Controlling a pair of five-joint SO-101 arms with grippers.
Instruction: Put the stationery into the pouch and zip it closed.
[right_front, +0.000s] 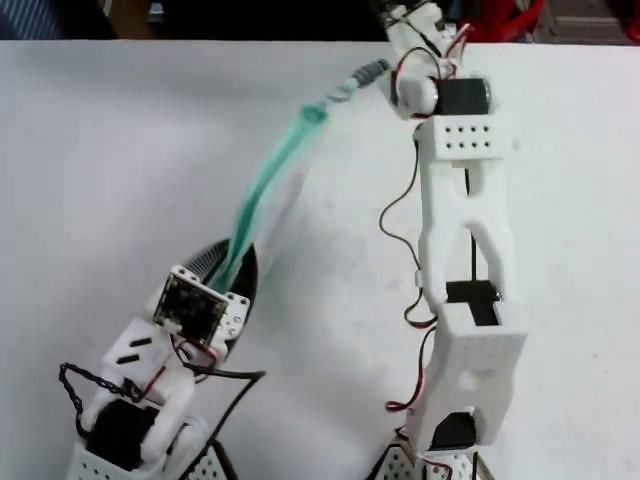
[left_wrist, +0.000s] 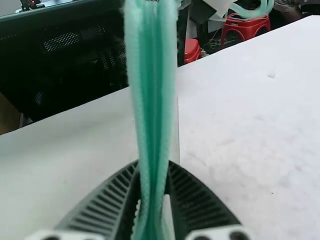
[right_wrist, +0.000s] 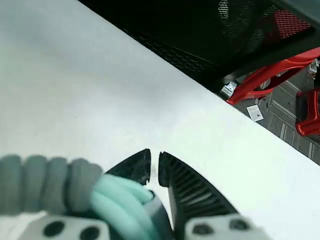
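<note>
Two ends of the pouch (right_front: 262, 190) are held, stretching it taut over the table (right_front: 120, 150). The left end effector (left_wrist: 152, 170) is clenched on one end and the right end effector (right_wrist: 155, 165) is pinched on the zip cord (right_wrist: 50, 182) at the other. Filling seems done and the zip looks nearly drawn shut. The pouch is slim, teal-edged and pale-sided, and it stands on edge.

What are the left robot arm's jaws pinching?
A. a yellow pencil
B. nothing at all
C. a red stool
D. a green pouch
D: the left arm's jaws are shut on one end of the green pouch, which stretches across the table to the right arm's jaws, shut on its grey pull cord.
</note>
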